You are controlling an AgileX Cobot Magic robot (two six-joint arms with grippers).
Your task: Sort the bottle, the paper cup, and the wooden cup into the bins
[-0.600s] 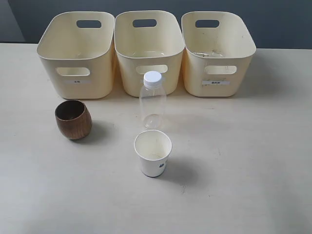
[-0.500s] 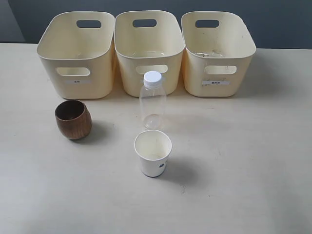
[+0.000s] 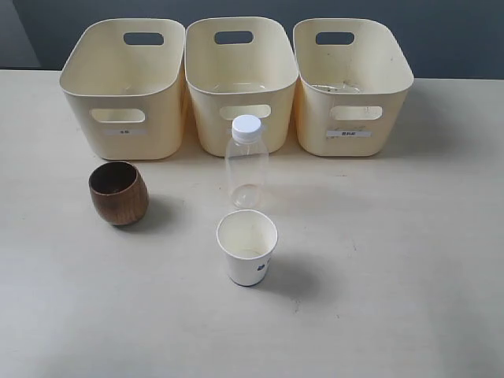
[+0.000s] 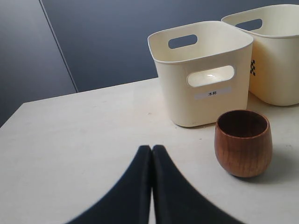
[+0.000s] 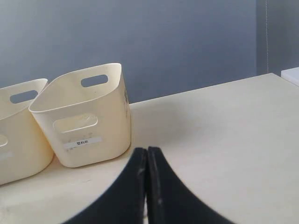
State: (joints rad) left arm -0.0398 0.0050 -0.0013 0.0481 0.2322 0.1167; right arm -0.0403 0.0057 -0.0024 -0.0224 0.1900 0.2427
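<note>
We see all three items standing upright on the bench [image 3: 409, 260], none in the bins [image 3: 240, 87] yet. The wooden cup [image 4: 242, 142] stands near our left gripper [image 4: 151, 150], ahead and to one side; bottle [image 3: 246, 161] and paper cup [image 3: 247, 246] sit centrally. Left and right gripper [image 5: 147, 151] are both clenched, empty. The left arm looks nearest.

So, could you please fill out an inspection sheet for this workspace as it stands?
Surface: pale table, bare around the items.
Job's things: bottle upright, capped; paper cup upright in front of it; wooden cup upright, at the left. Three bins in a row behind; something small seen inside the right one.
Clutter: nothing seen.
Grippers: left gripper shut, empty; right gripper shut, empty.
Cables: nothing seen.
Surroundings: dark blue-grey wall.
</note>
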